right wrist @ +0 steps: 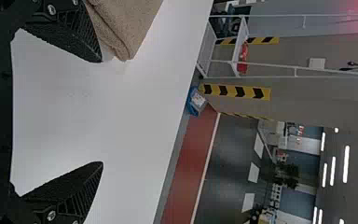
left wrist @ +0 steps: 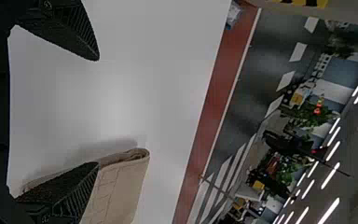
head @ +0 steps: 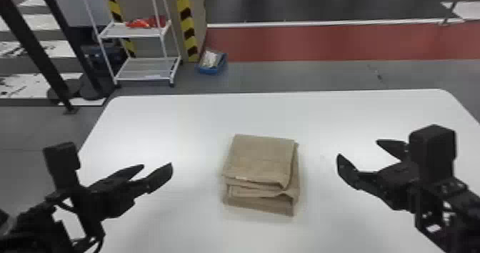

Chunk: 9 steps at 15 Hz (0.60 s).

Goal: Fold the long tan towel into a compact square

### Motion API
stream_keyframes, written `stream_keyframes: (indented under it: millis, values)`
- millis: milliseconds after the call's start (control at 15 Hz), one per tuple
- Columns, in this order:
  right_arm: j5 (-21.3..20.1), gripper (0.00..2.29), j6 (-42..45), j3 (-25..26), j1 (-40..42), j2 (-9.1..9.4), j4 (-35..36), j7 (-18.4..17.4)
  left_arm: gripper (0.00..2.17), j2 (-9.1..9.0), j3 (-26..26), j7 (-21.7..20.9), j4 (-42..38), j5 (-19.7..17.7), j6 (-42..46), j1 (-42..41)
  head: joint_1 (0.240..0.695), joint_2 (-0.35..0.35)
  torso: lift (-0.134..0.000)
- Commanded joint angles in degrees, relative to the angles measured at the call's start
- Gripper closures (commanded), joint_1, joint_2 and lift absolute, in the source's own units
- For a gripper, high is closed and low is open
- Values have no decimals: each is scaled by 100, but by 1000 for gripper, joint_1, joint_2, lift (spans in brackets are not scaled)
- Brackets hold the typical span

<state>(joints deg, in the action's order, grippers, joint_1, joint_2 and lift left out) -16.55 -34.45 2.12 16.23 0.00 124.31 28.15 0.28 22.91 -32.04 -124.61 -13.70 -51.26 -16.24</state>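
In the head view the tan towel (head: 262, 159) lies folded in a squarish stack of several layers, its near-side layers stepped and slightly uneven. My left gripper (head: 157, 168) stands open to the towel's left, apart from it. On the towel's right is my right gripper (head: 360, 155), also open and apart from it. The left wrist view has the towel (left wrist: 119, 186) beyond one finger of my left gripper (left wrist: 98, 112). Part of the towel (right wrist: 126, 23) shows past a finger of my right gripper (right wrist: 102, 112) in the right wrist view. Both grippers hold nothing.
The white table (head: 171, 120) reaches around the towel, with its far edge toward the grey floor. Beyond it stand a white shelf rack (head: 143, 72) and a blue bin (head: 211, 64) on the floor, and black posts (head: 39, 52) rise at the far left.
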Motion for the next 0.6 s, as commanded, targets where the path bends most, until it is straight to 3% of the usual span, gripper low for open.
stream_keyframes:
  millis: [0,67,133,333,533]
  values:
    - [363,110,1111,34,874,5,225,-257,87,-43,-33,269,-160,-300,1298,-634,695,98,-125]
    - [469,110,1516,61,1146,5,234,-371,87,-43,29,348,-134,-599,1333,-757,695,110,-125]
    - [495,110,1955,69,1401,5,260,-512,87,-43,29,427,-116,-652,1843,-942,695,119,-125]
    - [1093,113,2342,263,1937,5,471,-565,70,-43,-252,761,130,-239,3548,-1390,695,150,-125]
    - [1242,120,2676,254,2104,5,462,-573,76,-43,-384,857,683,78,5253,-1636,695,166,-125]
